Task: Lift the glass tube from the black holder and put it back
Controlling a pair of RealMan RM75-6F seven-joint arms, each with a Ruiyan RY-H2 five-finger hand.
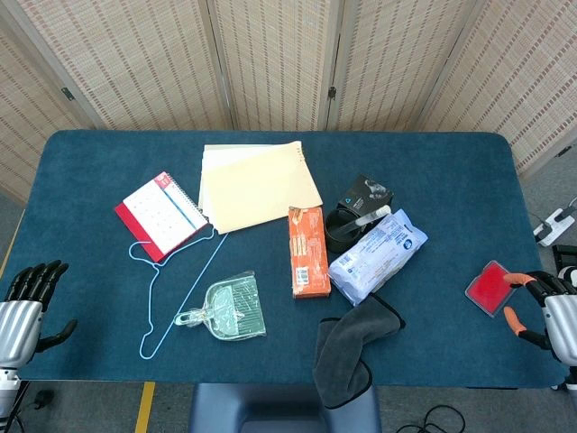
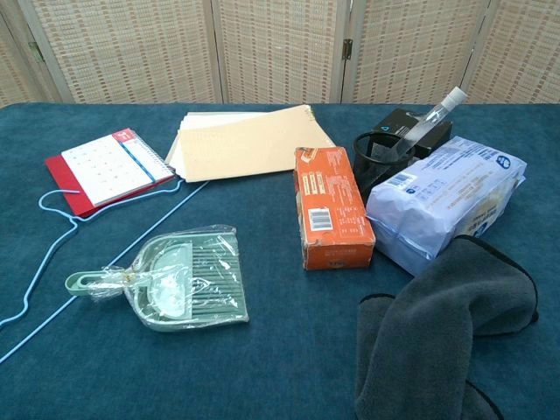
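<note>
- Chest view gives the best look at the glass tube (image 2: 435, 115): it's sitting tilted in the black holder (image 2: 382, 156), capped end sticking up and leaning toward the right, well above the rim.
- Holder is a round mesh cup, tucked between the orange box (image 2: 331, 206) on its left and the blue-white wipes pack (image 2: 448, 198), which sits right up against it on the right. A small black box (image 2: 411, 124) sits just behind.
- Head view shows the right hand (image 1: 541, 302) way out at the right table edge, fingers loosely spread, holding nothing. A red card (image 1: 491, 288) lies just beside it.
- Left hand (image 1: 29, 298) is down at the left corner, fingers apart, also empty. Both are well away from the tube, so nothing's started yet imo.
- If it were me: go in with the right hand since it's the closer side, come from above the wipes pack, and pinch the tube on its exposed upper part below the cap.
- Pull along the tube's lean, not straight up, or the light holder will probably tip or drag along.
- Glass is slick, so a firm but gentle pinch. Same angle going back in.
- Gray cloth (image 1: 347, 347), green dustpan (image 2: 178, 278), blue hanger (image 1: 171, 293), calendar (image 2: 109, 164) and manila folders (image 2: 241, 140) are all out of the path.
</note>
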